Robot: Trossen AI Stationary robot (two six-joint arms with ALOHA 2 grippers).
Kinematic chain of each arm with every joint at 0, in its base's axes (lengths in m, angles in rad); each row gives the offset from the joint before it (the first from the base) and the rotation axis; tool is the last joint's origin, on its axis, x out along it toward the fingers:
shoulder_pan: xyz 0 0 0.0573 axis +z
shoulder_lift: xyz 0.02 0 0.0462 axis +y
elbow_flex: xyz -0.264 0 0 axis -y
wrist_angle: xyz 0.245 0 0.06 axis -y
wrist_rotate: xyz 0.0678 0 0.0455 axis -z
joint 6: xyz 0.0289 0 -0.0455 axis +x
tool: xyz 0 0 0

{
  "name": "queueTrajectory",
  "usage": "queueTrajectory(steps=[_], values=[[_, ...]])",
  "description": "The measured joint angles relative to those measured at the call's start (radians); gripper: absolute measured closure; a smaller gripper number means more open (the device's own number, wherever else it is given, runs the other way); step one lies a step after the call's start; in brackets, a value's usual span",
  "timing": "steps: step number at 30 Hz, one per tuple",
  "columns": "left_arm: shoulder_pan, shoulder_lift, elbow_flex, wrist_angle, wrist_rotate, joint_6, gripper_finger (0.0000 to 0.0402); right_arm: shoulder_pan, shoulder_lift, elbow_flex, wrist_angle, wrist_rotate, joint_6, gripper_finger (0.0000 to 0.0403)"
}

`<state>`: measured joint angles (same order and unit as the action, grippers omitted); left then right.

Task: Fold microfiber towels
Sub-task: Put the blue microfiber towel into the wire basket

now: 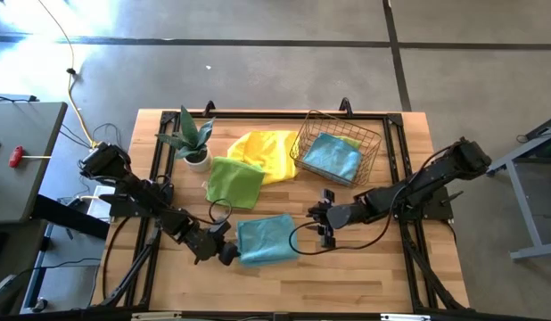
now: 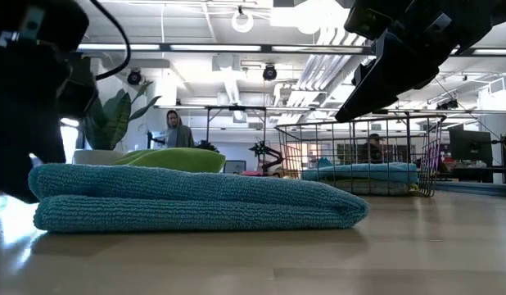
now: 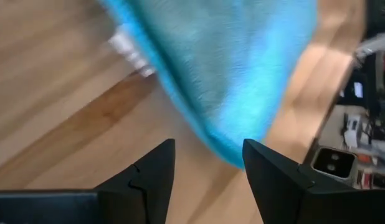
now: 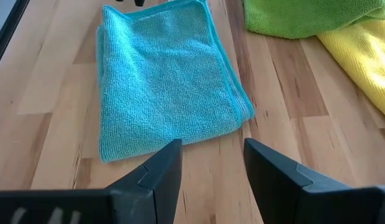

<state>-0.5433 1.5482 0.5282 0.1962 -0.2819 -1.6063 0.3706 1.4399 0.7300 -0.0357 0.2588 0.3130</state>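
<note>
Teal towel [image 1: 267,239] lies folded at table's front centre; left gripper [image 1: 226,253] and right gripper [image 1: 324,225] flank it, jaws apart, empty; another folded in basket [image 1: 369,147]; green towel [image 1: 234,181], yellow towel [image 1: 267,152] remain unfolded.

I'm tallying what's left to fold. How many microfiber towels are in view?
5 for certain: a folded teal towel at the table's front between the grippers, a lime green towel beside the plant, a yellow towel behind it, a blue towel over a green one in the wire basket. More may be beneath them.
</note>
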Motion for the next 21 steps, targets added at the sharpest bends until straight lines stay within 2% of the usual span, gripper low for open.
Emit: queueTrajectory(steps=[7, 13, 21], values=[[-0.061, 0.000, 0.002, -0.130, -0.094, -0.201, 0.0222, 0.000, 0.000, 0.000, 0.000, 0.000, 0.000, 0.0237], [-0.067, 0.000, 0.002, -0.151, -0.133, -0.253, 0.0219, 0.000, 0.000, 0.000, 0.000, 0.000, 0.000, 0.0237], [-0.060, 0.011, 0.003, -0.136, -0.182, -0.331, 0.0160, 0.000, 0.000, 0.000, 0.000, 0.000, 0.000, 0.0237]])
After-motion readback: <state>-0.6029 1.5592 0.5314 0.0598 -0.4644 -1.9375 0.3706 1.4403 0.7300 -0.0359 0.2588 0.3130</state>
